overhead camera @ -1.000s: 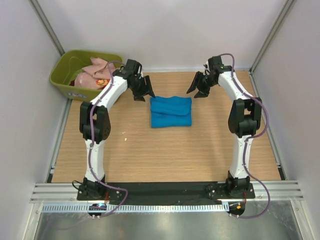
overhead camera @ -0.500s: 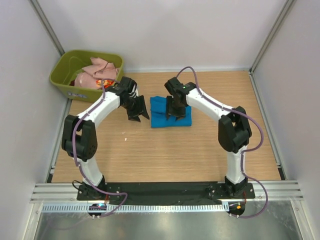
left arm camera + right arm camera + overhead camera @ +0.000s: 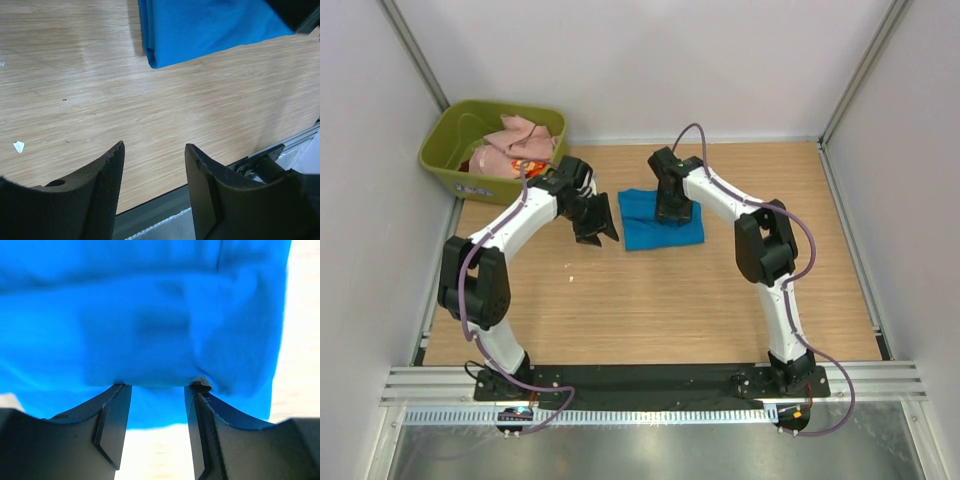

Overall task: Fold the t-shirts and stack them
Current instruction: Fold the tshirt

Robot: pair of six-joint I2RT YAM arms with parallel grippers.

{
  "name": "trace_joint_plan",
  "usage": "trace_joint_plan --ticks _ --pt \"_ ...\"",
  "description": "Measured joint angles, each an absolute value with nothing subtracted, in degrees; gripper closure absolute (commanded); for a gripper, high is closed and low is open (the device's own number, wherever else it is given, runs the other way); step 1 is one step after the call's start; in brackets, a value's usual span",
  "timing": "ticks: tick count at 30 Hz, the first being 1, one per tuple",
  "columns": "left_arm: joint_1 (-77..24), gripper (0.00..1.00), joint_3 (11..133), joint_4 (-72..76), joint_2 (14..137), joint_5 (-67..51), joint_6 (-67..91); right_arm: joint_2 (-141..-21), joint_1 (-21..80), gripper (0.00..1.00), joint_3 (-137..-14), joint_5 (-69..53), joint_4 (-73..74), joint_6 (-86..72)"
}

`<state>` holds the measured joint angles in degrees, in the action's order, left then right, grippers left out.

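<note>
Press lightly on the folded blue shirt [image 3: 645, 235], lying mid-counter [image 3: 650, 310], with right jaws parted and tips on the cloth; slide flat, without bunching folds. Hold left jaws, parted and empty, just beside it. Leave pink shirt [image 3: 515, 135] in tub [image 3: 470, 186].

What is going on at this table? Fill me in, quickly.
Two robot arms are working on t-shirts. The right gripper is down on the folded blue t-shirt in the middle of the table, with its fingers apart and their tips at the cloth. The left gripper hovers open over bare wood just beside that shirt, holding nothing. The pale pink shirt and the red-orange patterned one lie bunched in the olive-green tub at the far left corner, not yet folded.
</note>
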<state>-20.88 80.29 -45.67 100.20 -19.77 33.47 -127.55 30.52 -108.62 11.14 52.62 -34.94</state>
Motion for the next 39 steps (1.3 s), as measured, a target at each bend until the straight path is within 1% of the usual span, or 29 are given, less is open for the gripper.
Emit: trace_joint_plan --ticks 9,14,16,17,18,21,24,25,26,27,29,30,32,33,34,36,39 --pt "-20.9 0.47 80.3 -45.6 100.2 -21.6 32.5 -134.6 27.3 0.46 -122.0 11.9 52.4 -31.1" --pt "-21.0 0.46 80.3 -45.6 100.2 -22.3 32.5 -144.2 26.1 0.44 -136.3 12.0 50.4 -27.8" --pt "-21.0 0.45 80.3 -45.6 100.2 -22.3 32.5 -146.7 25.8 0.41 -141.2 11.5 49.3 -26.5" --pt "-21.1 0.45 80.3 -45.5 100.2 -22.3 32.6 -147.1 25.6 0.39 -142.5 11.3 48.9 -26.0" --pt "-21.1 0.45 80.4 -45.4 100.4 -22.4 32.6 -146.9 25.5 0.37 -142.8 11.2 48.5 -25.5" --pt "-21.3 0.44 81.1 -44.5 101.2 -22.6 32.6 -143.9 25.2 0.37 -140.0 11.0 47.1 -24.2" --pt "-21.3 0.48 83.8 -42.7 104.0 -23.6 33.0 -138.4 24.6 0.39 -133.5 10.4 47.1 -23.0" --pt "-21.4 0.54 85.0 -41.6 105.4 -24.3 33.3 -136.5 24.4 0.43 -131.5 9.7 47.1 -22.8" --pt "-21.4 0.56 86.4 -40.4 106.9 -25.0 34.1 -134.6 24.1 0.45 -129.3 8.7 46.7 -22.7" --pt "-21.4 0.62 87.9 -39.0 108.6 -25.8 34.6 -132.7 23.8 0.51 -127.1 7.4 46.2 -22.6" --pt "-21.4 0.67 91.3 -35.7 112.2 -27.3 36.1 -129.5 22.9 0.58 -122.9 5.1 44.8 -22.7" --pt "-21.4 0.71 93.1 -34.3 114.1 -27.7 36.9 -128.0 22.3 0.67 -120.8 3.7 44.1 -22.9" --pt "-21.4 0.75 97.0 -32.4 118.0 -28.6 38.0 -125.6 21.1 0.78 -116.3 1.0 41.7 -23.6" --pt "-21.4 0.78 99.1 -31.3 120.2 -28.8 38.8 -124.8 20.3 0.85 -114.4 -0.5 40.8 -24.1" --pt "-21.3 0.78 100.9 -30.4 122.2 -29.1 39.3 -124.4 19.5 0.89 -112.8 -2.0 39.9 -24.5" --pt "-21.3 0.79 103.8 -29.2 125.6 -29.4 40.6 -124.4 17.8 0.92 -110.3 -5.2 37.9 -25.5" --pt "-21.2 0.8 105.9 -27.5 129.4 -29.6 42.3 -124.4 15.8 0.95 -106.4 -9.4 35.4 -26.3"
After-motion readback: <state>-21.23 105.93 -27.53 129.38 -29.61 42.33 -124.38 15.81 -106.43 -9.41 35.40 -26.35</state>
